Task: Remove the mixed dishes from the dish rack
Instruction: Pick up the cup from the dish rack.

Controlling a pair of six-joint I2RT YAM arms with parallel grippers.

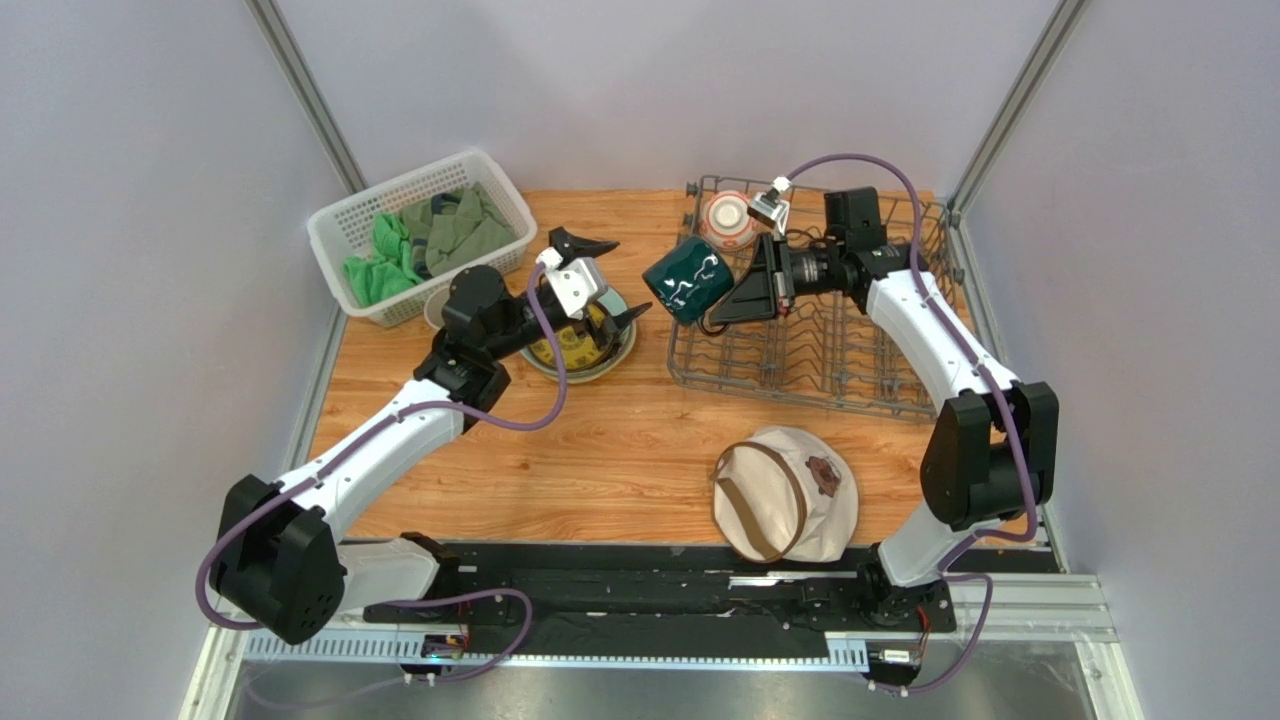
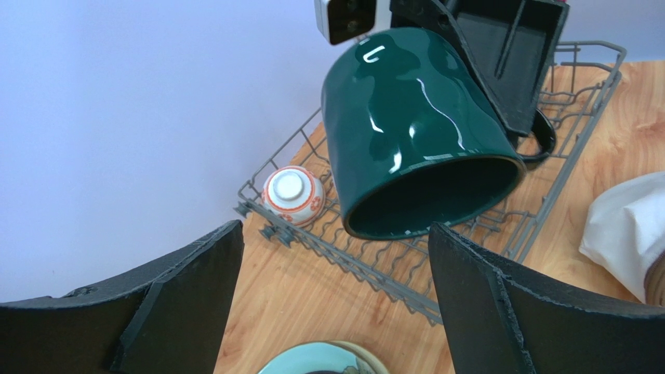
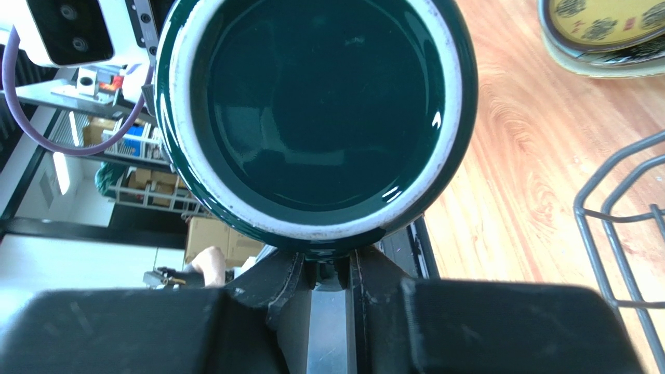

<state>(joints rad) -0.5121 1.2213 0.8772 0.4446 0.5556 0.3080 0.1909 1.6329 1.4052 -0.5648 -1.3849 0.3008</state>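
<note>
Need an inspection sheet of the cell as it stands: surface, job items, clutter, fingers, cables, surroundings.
Surface: wooden table, no damage seen.
Job's things: green mug held in the air at the dish rack's left edge; patterned bowl upside down in the rack's far left corner; stacked plates on the table left of the rack.
Clutter: hat near the front edge; white basket holding green cloths.
Grippers: right gripper fingers shut on the mug; left gripper open, empty, above the plates.
Cables: purple cable looped along each arm, no snag seen.
Surroundings: grey walls, metal frame posts.
</note>
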